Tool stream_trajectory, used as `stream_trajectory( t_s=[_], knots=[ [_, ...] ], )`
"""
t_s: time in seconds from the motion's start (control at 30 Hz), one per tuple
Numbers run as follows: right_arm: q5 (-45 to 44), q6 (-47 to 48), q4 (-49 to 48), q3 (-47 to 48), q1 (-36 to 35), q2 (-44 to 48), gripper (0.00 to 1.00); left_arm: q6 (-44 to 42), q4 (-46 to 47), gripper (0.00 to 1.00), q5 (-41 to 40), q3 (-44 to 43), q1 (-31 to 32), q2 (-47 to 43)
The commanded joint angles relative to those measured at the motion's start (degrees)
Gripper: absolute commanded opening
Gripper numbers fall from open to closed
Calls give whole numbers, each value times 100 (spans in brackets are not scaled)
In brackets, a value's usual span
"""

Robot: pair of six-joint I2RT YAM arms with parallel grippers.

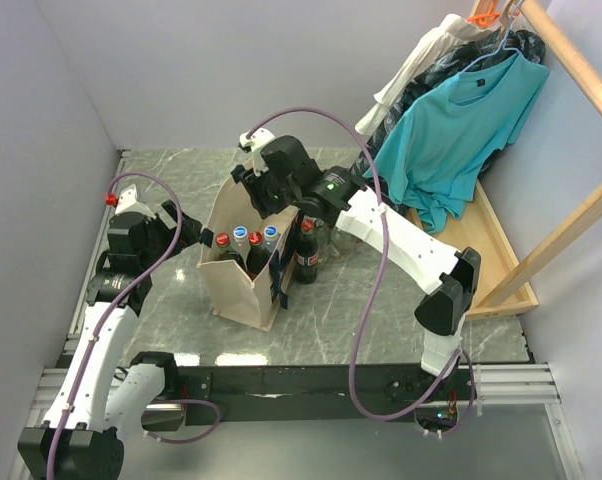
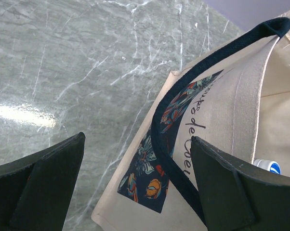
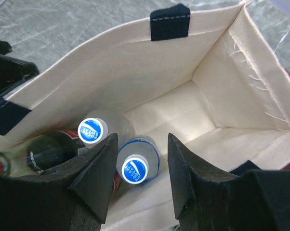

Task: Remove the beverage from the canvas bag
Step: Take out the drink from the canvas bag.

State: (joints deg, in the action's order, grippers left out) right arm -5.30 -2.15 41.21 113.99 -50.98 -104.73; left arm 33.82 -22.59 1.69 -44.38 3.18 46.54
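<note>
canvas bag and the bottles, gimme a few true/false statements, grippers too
1. The right gripper hangs over the open mouth of the canvas bag, its fingers still short of the blue-capped bottles. True.
2. The left gripper is clamped shut. False: its jaws stand wide apart beside the bag's printed side.
3. A dark cola bottle with a red cap stands on the table outside the bag. True.
4. The bag lies flat on its side. False: it stands upright with its mouth open.
5. Only one blue cap shows inside the bag. False: a second blue cap sits next to the first.
</note>
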Motion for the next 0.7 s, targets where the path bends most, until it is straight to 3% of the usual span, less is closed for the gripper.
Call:
stream_trajectory(
  t_s=[0.0, 0.67],
  knots=[
    [134, -154, -17, 237, 115, -39, 53, -60, 123, 96, -3, -264, -45, 4],
    [512, -479, 370, -149, 238, -91, 56, -60, 150, 96, 41, -220, -54, 21]
  ],
)
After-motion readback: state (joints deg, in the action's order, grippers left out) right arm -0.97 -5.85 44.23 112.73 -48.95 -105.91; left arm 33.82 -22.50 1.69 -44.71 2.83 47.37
